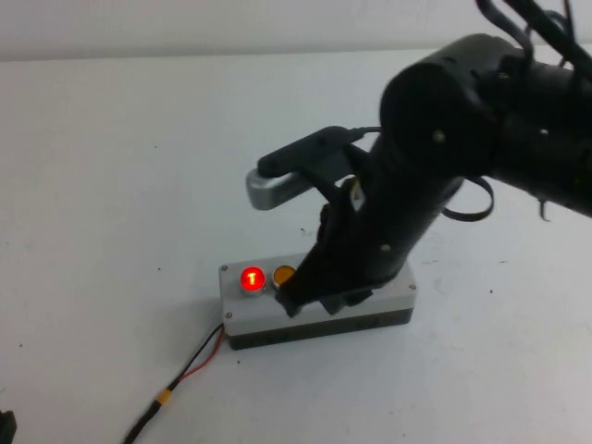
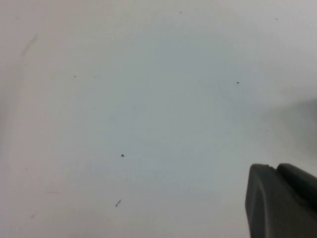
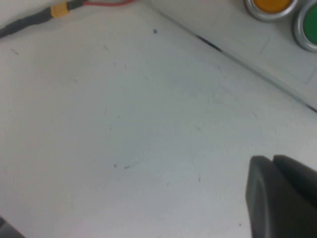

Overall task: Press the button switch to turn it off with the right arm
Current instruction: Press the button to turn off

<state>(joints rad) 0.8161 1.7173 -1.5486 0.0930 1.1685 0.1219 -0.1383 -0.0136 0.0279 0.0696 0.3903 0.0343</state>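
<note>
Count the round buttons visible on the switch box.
3: a lit red button at the button switch's left end, a yellow button beside it, a green button next. The right gripper may hide more.

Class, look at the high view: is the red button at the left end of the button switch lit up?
Yes. On the button switch, the red button glows brightly beside the yellow button, while the right gripper hangs over the box's middle.

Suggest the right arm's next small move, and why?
Probably ease the right gripper left toward the red button. It sits low over the button switch, hiding the middle buttons, while the red button is lit. The left gripper is parked above bare table.
</note>
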